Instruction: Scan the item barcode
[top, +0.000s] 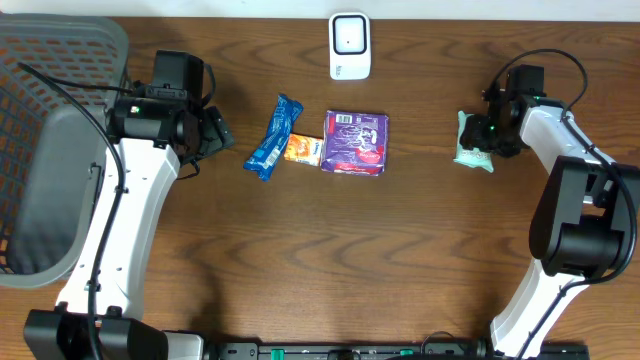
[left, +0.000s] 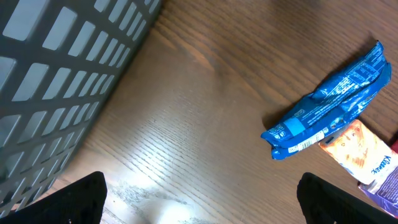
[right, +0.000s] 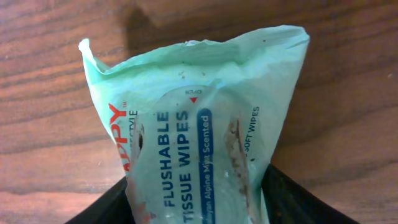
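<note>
A pale green pack of flushable tissue wipes (right: 199, 112) lies on the wooden table at the right (top: 470, 152). My right gripper (right: 199, 208) is closing on its near end, with a dark finger (right: 298, 199) at each side; in the overhead view the gripper (top: 490, 135) covers part of the pack. No barcode shows on the visible face. The white scanner (top: 350, 45) stands at the back centre. My left gripper (top: 222, 133) hangs wide open over bare table (left: 202, 205), left of a blue snack packet (left: 329, 106).
A grey mesh basket (top: 50, 150) fills the left edge (left: 56, 74). In the middle lie the blue packet (top: 274, 136), a small orange sachet (top: 303, 149) and a purple pack (top: 355, 143), side by side.
</note>
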